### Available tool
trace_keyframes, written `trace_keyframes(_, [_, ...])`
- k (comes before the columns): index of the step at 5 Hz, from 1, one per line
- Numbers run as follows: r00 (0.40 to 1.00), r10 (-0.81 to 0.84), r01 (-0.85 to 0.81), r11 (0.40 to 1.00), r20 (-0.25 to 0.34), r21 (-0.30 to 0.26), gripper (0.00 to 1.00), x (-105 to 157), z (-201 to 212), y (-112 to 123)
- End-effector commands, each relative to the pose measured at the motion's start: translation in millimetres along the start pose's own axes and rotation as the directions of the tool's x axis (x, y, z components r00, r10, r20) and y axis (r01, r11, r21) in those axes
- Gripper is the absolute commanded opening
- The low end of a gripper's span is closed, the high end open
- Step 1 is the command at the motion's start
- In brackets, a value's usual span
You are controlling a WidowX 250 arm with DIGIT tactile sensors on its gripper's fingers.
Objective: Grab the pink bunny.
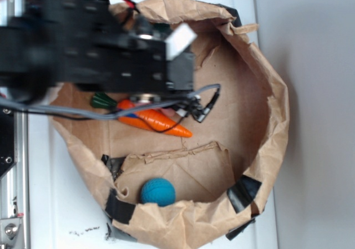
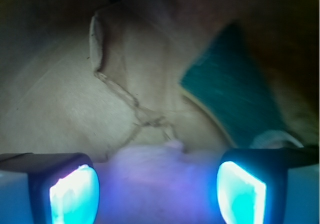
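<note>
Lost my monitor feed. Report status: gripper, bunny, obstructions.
Gripper open, fingers straddling the pink bunny, not closed on it. Carrot lies right beside the arm in the paper bag. Blue ball well clear.

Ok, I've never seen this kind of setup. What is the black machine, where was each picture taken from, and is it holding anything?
The black machine is a small robot arm; its gripper is a two-fingered clamp. The exterior picture looks down on a crumpled brown paper bag lying open on a white surface. Inside it are an orange plastic carrot with a green top and a round blue ball; the arm hides most of what lies beneath it. The wrist picture comes from a camera on the arm itself, looking past the two glowing fingers. They stand apart, and a pale, fuzzy pinkish mass, apparently the pink plush bunny, lies between them. It does not look clamped yet.
</note>
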State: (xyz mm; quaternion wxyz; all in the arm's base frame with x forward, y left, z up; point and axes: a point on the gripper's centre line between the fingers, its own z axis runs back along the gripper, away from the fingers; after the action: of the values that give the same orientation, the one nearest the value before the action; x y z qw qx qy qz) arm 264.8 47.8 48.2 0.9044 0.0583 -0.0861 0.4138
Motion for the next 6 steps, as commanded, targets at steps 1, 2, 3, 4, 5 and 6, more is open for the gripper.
trace_keyframes(1, [0.996, 0.058, -0.055, 0.998, 0.069, -0.040, 0.94, 48.2, -19.1, -19.7])
trace_keyframes(2, [0.993, 0.089, -0.085, 0.995, 0.083, -0.053, 0.00, 55.8, -17.8, -29.4])
trace_keyframes(3, [0.992, 0.102, -0.097, 0.992, 0.070, -0.077, 0.00, 62.3, -14.8, -35.0])
trace_keyframes(4, [0.996, 0.068, -0.062, 0.994, 0.063, -0.091, 0.99, 62.7, -6.0, -33.8])
trace_keyframes(5, [1.000, -0.001, 0.004, 0.993, 0.028, -0.117, 1.00, 61.2, 18.8, -23.4])
trace_keyframes(6, [0.993, -0.112, 0.115, 0.985, 0.029, -0.132, 1.00, 58.7, 37.9, -2.2])
